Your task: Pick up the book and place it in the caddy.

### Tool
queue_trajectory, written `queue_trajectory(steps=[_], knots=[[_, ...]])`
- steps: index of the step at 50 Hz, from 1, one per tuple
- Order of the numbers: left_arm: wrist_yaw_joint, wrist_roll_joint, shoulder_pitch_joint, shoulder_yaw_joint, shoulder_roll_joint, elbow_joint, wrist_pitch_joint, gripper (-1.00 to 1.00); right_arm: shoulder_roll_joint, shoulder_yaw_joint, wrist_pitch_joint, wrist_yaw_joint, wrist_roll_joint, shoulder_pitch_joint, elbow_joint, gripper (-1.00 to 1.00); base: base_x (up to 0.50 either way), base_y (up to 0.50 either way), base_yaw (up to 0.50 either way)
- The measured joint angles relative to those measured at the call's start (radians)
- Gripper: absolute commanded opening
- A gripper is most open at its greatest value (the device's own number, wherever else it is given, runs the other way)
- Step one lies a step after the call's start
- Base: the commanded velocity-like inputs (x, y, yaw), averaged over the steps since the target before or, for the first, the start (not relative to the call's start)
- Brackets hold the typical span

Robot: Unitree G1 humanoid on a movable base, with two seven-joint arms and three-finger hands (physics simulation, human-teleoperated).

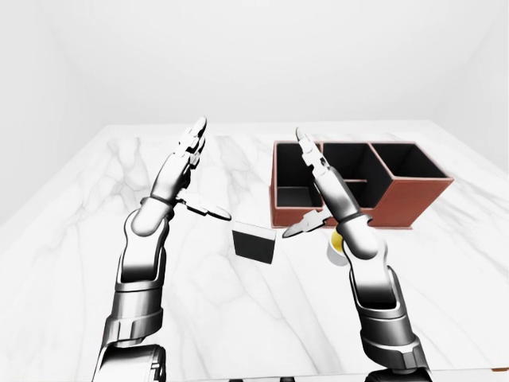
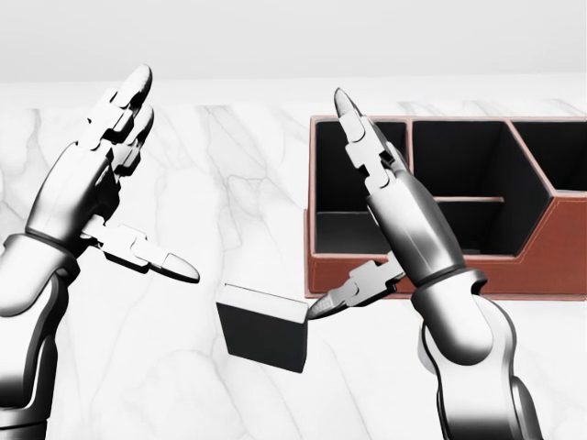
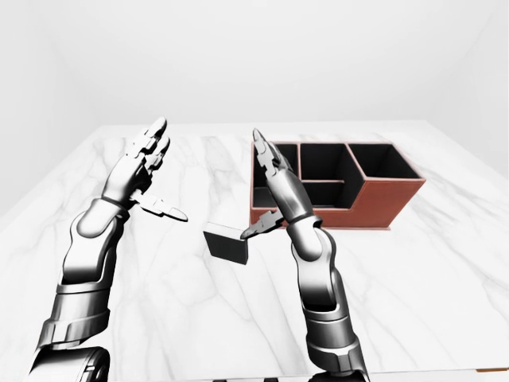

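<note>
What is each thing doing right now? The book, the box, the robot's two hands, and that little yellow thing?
book: on the table, not held, thumb tip of the right hand at its top right corner.
caddy: upright on the table, the compartments that show look empty.
left hand: open, raised, apart from the book.
right hand: open, fingers pointing up.
yellow thing: mostly hidden behind the right arm, cannot tell.
table: marble top, bearing the book and caddy.
</note>
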Motion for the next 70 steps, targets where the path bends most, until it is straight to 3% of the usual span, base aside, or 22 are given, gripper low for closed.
queue_trajectory(steps=[26, 39, 53, 70], knots=[[0.003, -0.003, 0.007, 0.002, -0.001, 0.003, 0.000, 1.00, 0.009, 0.008, 0.000, -0.016, -0.023, 0.011, 0.018, 1.00, 0.05, 0.00, 0.00], [0.003, -0.010, 0.012, 0.007, 0.002, -0.015, 0.000, 1.00, 0.036, 0.052, 0.000, -0.038, -0.117, -0.026, 0.090, 1.00, 0.00, 0.00, 0.00], [-0.001, -0.026, 0.016, 0.019, 0.012, -0.041, 0.000, 1.00, 0.105, 0.130, 0.000, -0.025, -0.313, -0.098, 0.277, 1.00, 0.00, 0.00, 0.00], [-0.009, -0.053, 0.039, 0.037, 0.024, -0.075, 0.000, 1.00, 0.202, 0.149, 0.000, -0.201, -0.376, -0.233, 0.711, 1.00, 0.00, 0.00, 0.00]])
